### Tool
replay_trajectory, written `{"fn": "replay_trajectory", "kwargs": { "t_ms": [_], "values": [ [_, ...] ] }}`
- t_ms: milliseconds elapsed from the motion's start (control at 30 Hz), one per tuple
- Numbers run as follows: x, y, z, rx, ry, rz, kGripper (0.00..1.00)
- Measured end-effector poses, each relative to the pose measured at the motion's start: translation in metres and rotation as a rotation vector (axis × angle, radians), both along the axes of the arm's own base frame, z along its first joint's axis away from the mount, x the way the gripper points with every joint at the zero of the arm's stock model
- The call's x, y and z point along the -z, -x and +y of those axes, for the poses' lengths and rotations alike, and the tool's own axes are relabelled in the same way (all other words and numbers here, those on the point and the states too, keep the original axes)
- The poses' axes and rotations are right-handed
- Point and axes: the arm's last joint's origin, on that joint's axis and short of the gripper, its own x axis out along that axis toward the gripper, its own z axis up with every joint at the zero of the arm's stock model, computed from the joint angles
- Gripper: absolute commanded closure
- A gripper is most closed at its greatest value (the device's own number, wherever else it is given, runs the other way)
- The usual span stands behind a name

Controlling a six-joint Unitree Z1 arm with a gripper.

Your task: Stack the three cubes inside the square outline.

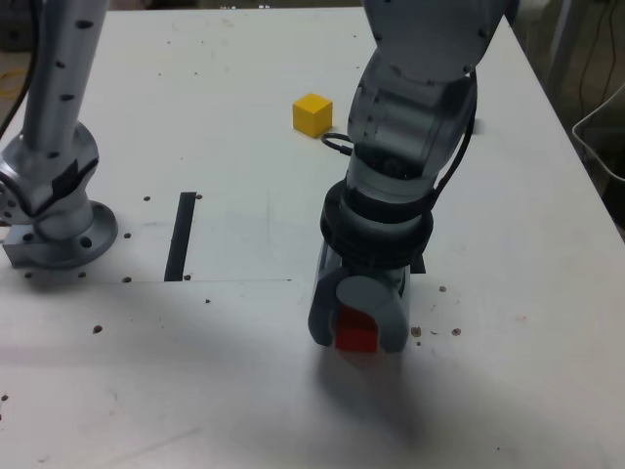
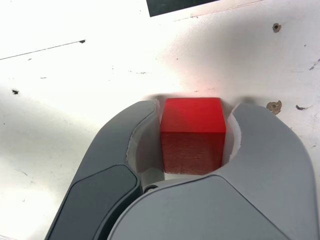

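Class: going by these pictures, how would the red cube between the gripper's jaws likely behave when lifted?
The red cube looks solid with flat, square faces, so it probably stays rigid and won't roll. Its matte surface suggests little slipping. The gripper closely flanks two opposite faces, so it should lift without tilting.

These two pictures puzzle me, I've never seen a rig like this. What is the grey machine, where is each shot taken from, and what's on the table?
The grey machine is a single robot arm ending in a gripper, a two-jawed claw. One picture comes from a camera standing off the arm and looking down at the white table. The other comes from a camera on the arm's wrist, peering between the jaws. The jaws sit around a red cube that rests on the table, with slim gaps at its sides, so a firm grip isn't clear. Farther back lies a yellow cube. A black strip lies toward the exterior view's left, near the arm's base. No green cube shows.
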Motion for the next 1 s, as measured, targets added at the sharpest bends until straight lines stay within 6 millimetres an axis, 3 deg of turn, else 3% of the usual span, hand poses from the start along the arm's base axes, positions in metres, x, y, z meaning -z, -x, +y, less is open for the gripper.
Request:
{"fn": "replay_trajectory", "kwargs": {
  "t_ms": [333,600,767,1000],
  "values": [
    [-0.012,0.005,0.006,0.005,-0.014,-0.023,0.83],
    [-0.052,0.012,0.049,-0.001,-0.015,-0.043,0.83],
    [-0.055,0.007,0.075,-0.058,-0.012,-0.046,0.83],
    [-0.055,0.001,0.091,-0.085,-0.01,-0.059,0.83]
  ]
}}
